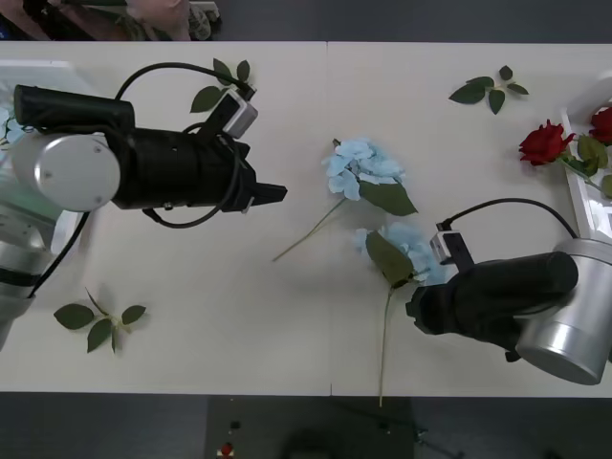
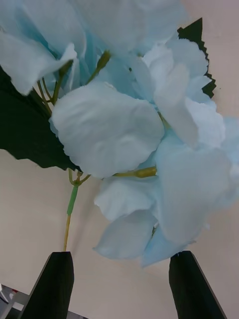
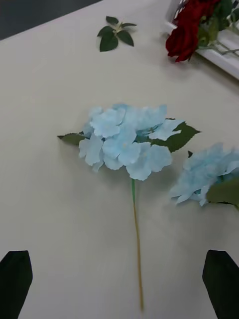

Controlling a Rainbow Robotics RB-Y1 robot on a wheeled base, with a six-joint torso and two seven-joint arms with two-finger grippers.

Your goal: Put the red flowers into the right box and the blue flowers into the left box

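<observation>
Two blue hydrangea stems lie near the middle of a pale counter [image 1: 239, 287] as both arms of the robot reach in from either side. The left gripper [image 1: 277, 193], its black jaws spread wide, hangs over the counter just short of the farther hydrangea [image 1: 361, 170], whose thin stem runs back toward the robot's left; in the left wrist view that bloom [image 3: 124, 138] lies flat ahead of the fingertips [image 3: 15, 279], apart from them. The right gripper [image 2: 118, 279] sits low beside the nearer hydrangea [image 1: 406, 251], jaws parted, with pale blue petals [image 2: 129, 149] and a dark leaf crowding close in front of them but not between them. At the counter's right edge, a red rose [image 1: 545, 143] lies just outside the rim of the right box [image 1: 579, 196], a shallow white tray, and a second red bloom [image 1: 602, 124] rests over the tray beside green leaves. The left box [image 1: 38, 72] shows partly behind the left arm. Loose green leaf sprigs lie at the far left [image 1: 222, 84], far right [image 1: 490, 90] and near left [image 1: 98, 320] of the counter.
</observation>
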